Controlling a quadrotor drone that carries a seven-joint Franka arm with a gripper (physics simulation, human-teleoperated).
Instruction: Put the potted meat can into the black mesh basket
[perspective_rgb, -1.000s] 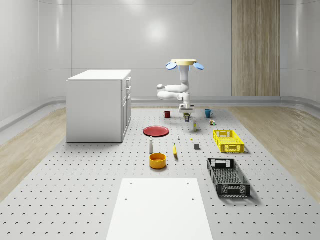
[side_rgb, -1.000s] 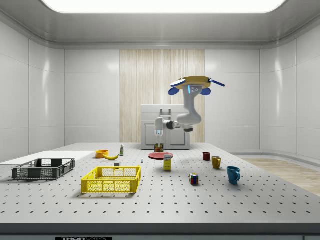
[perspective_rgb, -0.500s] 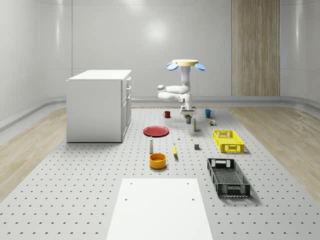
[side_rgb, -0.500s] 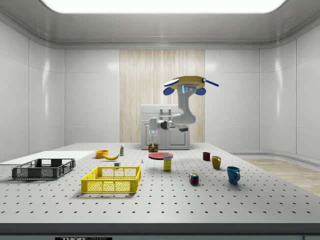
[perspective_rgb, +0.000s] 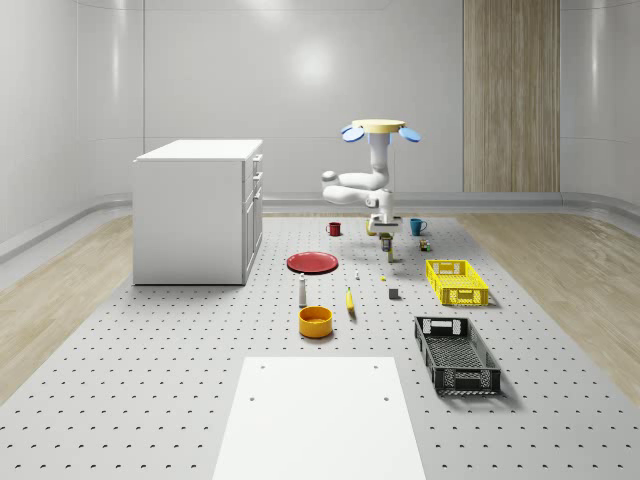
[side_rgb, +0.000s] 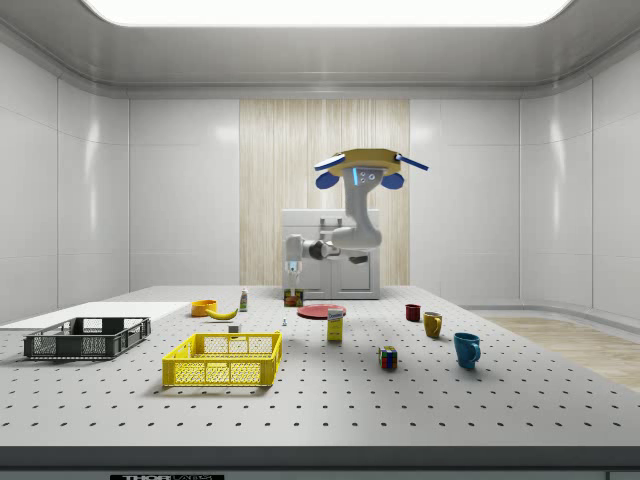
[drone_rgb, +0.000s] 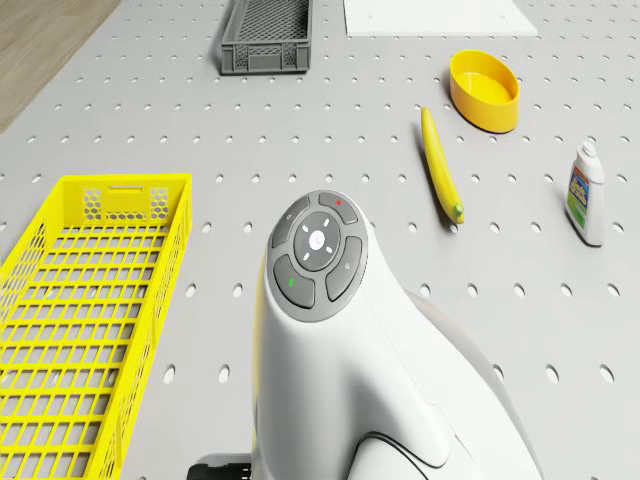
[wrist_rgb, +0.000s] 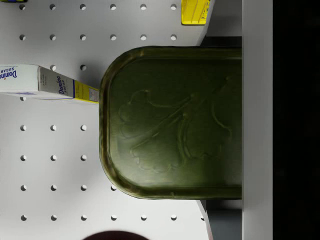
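Observation:
The potted meat can (wrist_rgb: 172, 122) shows its olive-green embossed top in the wrist view, pressed against one white finger (wrist_rgb: 257, 120). My gripper (side_rgb: 293, 288) is shut on the can (side_rgb: 293, 298), holding it a little above the table. The drone (perspective_rgb: 380, 129) hovers over the far part of the table, and its arm reaches down to the gripper (perspective_rgb: 385, 232) just in front of the sugar box (perspective_rgb: 390, 253). The black mesh basket (perspective_rgb: 457, 355) lies near the front at the whole-scene view's right, also seen as basket (side_rgb: 87, 338) and basket (drone_rgb: 265, 35).
A yellow mesh basket (perspective_rgb: 457, 282) lies between the can and the black one. A banana (drone_rgb: 440, 165), an orange bowl (drone_rgb: 485, 90), a small bottle (drone_rgb: 585, 195) and a red plate (perspective_rgb: 313, 262) are on the table. A white cabinet (perspective_rgb: 195, 210) stands at the left.
The drone, arm and held can have shifted steadily toward the side view's left, and slightly right in the whole-scene view. The table's objects have not moved.

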